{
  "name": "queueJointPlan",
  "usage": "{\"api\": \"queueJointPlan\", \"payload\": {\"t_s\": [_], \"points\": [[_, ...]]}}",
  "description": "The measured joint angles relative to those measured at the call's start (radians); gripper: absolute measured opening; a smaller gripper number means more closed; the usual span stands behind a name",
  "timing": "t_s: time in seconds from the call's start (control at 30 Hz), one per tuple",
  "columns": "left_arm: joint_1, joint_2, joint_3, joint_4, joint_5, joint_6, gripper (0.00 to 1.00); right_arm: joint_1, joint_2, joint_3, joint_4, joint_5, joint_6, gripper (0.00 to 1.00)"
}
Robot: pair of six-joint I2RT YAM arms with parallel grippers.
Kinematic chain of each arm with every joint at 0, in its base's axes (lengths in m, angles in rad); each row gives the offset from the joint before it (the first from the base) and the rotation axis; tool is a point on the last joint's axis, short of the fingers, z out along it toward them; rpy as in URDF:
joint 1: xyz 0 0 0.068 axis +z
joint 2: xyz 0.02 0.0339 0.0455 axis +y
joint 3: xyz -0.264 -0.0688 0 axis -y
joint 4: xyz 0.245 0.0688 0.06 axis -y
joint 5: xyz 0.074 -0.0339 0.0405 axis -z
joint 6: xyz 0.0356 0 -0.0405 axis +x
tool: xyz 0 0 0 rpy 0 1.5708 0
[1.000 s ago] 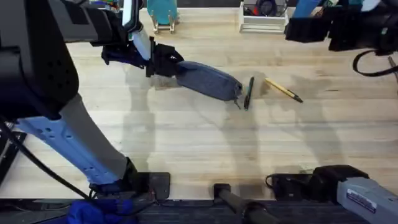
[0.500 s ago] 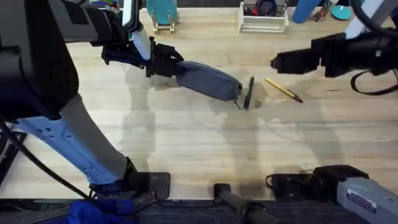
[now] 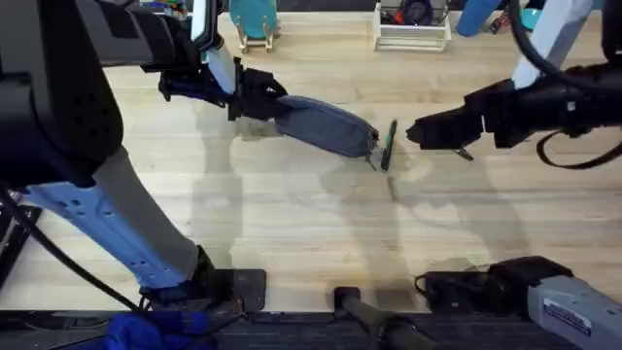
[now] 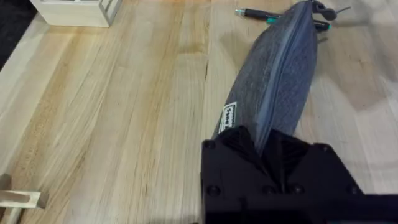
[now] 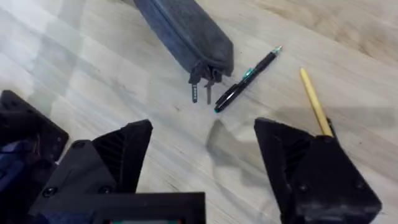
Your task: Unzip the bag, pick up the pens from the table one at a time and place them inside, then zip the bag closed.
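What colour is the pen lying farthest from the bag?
Yellow pen, clearest in the right wrist view.

The table (image 4: 124, 112) is pale, grained wood, smooth; the bag (image 4: 280, 81) is matt woven cloth; the dark pen (image 5: 245, 79) looks glossy plastic.

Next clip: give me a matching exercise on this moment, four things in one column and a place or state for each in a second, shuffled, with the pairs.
Column 1
1. bag
2. dark pen
3. left claw
4. right claw

Column 2
A. open, hovering over the table near the yellow pen
B. shut on one end of the pouch
C. lying flat beside the zipper pull
D. zipped closed, stretched along the table

Pairs: 1-D, 2-C, 3-B, 4-A
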Motion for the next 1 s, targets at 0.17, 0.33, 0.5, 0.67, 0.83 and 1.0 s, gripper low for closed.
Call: {"api": "queueJointPlan", "payload": {"t_s": [0.17,0.33,0.5,0.67,0.83,1.0], "points": [[0.000,0.000,0.000,0.000,0.000,0.000,0.043,0.003,0.000,0.000,0.003,0.009,0.000,0.995],[0.000,0.000,0.000,0.000,0.000,0.000,0.043,0.003,0.000,0.000,0.002,0.016,-0.026,0.996],[0.000,0.000,0.000,0.000,0.000,0.000,0.043,0.003,0.007,0.000,0.003,0.001,-0.143,0.995],[0.000,0.000,0.000,0.001,0.000,0.000,0.043,-0.034,0.047,0.000,0.010,-0.087,-0.289,0.993],[0.000,0.000,0.000,0.001,0.000,0.000,0.043,-0.133,0.089,0.000,0.013,-0.215,-0.412,0.995],[0.000,0.000,0.000,0.002,0.000,0.000,0.043,-0.225,0.097,0.000,0.015,-0.334,-0.508,0.995]]}}
